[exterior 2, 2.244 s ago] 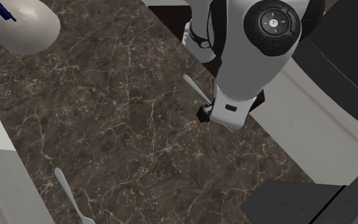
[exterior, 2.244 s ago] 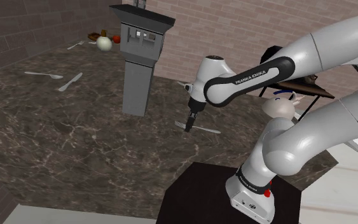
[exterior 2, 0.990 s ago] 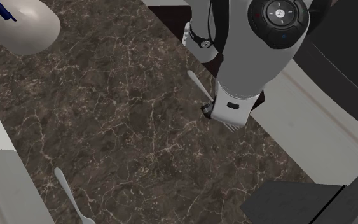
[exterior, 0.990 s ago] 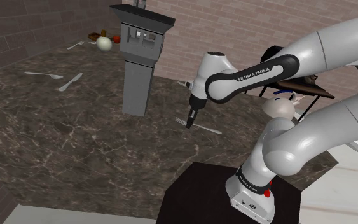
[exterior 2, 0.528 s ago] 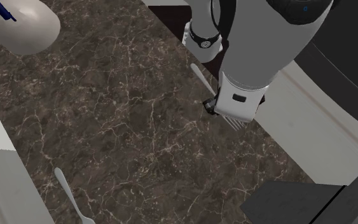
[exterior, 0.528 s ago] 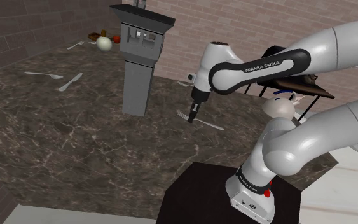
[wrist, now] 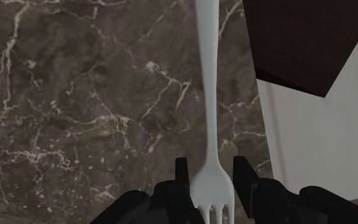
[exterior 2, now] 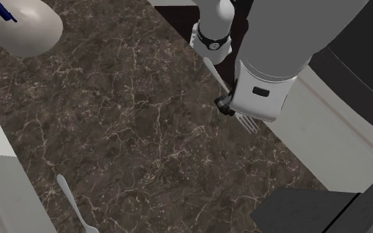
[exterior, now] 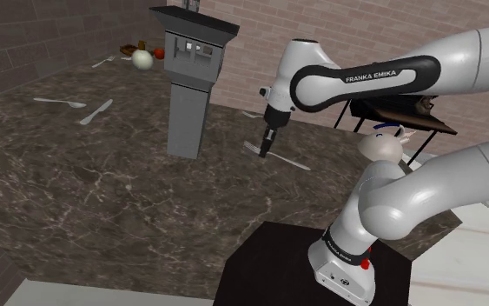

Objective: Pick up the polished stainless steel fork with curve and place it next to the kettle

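Status: grasp done, transfer left.

Shoulder view, left to right:
- Pale loose cutlery (exterior: 60,103) was seen lying flat, far off.
- A grey boxy column (exterior: 188,96) with a flared dark cap was stood upright.
- The white two-finger gripper (exterior: 266,149) with black fingers was closed on the pale, smooth one-piece fork (exterior: 284,159).
- The white rounded kettle (exterior: 381,143) with a dark blue detail on top was set well apart from the fork.

Wrist view: the fork was clasped at its head between the fingers. The tines were turned back toward the palm and the long slim handle stuck out ahead.

The fork was drawn matt off-white, with no steel sheen shown. Its curve could not be judged.

The fork was judged just clear of the dark brown, white-veined, marble-look worktop (exterior: 103,182), which was flat and glossy.

Not yet done: carry to the kettle and release beside it.
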Robot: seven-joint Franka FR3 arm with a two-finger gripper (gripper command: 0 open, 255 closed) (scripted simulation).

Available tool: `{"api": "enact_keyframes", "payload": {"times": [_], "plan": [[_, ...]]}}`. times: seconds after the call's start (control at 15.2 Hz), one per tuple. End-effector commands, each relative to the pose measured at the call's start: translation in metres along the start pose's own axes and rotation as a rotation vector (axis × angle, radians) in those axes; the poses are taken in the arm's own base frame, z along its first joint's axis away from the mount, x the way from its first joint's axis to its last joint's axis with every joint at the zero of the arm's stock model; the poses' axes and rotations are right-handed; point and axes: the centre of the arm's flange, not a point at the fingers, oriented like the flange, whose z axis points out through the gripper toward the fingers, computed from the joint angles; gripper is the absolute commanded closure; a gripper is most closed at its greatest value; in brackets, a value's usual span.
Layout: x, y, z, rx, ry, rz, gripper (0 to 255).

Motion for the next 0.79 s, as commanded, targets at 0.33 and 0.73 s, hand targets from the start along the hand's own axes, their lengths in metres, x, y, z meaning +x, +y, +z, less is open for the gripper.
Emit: {"api": "enact_keyframes", "payload": {"times": [0.33, 0.73], "plan": [[0.0, -0.001, -0.037, 0.0, -0.001, 0.0, 255], [0.001, -0.002, -0.069, 0.0, -0.001, 0.0, 255]]}}
